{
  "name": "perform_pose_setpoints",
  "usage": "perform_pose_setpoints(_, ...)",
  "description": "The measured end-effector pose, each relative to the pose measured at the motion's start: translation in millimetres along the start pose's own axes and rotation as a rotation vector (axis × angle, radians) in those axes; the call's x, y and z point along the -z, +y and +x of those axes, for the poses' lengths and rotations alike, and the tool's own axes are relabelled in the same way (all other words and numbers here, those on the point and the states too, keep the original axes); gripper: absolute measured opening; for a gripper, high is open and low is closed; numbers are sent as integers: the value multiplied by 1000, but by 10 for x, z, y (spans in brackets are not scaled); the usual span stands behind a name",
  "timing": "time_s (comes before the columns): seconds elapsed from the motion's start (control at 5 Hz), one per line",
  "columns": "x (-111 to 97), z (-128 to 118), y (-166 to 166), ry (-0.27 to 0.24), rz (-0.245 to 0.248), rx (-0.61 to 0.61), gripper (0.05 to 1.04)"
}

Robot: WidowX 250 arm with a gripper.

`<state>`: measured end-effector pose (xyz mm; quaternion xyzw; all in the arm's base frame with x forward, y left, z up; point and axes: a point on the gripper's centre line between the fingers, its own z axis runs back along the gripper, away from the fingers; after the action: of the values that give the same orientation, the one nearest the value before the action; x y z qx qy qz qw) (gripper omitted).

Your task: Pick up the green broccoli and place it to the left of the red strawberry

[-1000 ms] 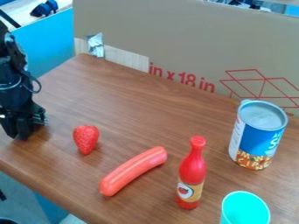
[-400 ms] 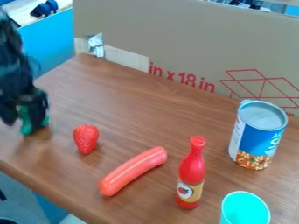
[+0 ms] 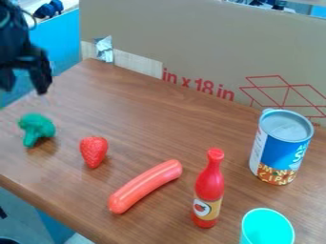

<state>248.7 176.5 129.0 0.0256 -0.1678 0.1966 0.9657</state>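
Table [image 3: 153, 114], broccoli [image 3: 37, 127], strawberry [image 3: 94, 151], sausage [image 3: 145, 186], bottle [image 3: 208, 187], can [image 3: 281, 147], cup [image 3: 267, 229]

The desk [image 3: 153, 114] looks like smooth wood with a soft sheen. The sausage [image 3: 145, 186] and red bottle [image 3: 208, 188] look like glossy plastic. The board [image 3: 191, 38] behind is matt cardboard, patched with shiny, crinkled silvery tape [image 3: 104, 49]. The can's lid [image 3: 286, 125] looks like metal.

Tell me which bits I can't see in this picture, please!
All in the camera view:
Bright turquoise cup: lower part cut off by the bottom edge.
Black robot arm: upper part cut off at the top left corner.
Green toy broccoli: far side hidden by its near side.
Dark blue objects behind the table: too small to name.
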Motion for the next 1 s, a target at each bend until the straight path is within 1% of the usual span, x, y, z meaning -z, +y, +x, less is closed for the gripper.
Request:
perform_pose_setpoints(0.2,-67,95,-408,29,-147,199,1001)
perform_pose_setpoints(0.4,56,-15,-924,51,-254,405,1001)
perform_pose_setpoints(0.6,165,-176,-1213,88,-252,390,1001)
perform_pose_setpoints(0.8,-77,-182,-1439,33,-232,421,1001)
perform_pose_setpoints(1.0,-189,-310,-1670,59,-187,493,1001)
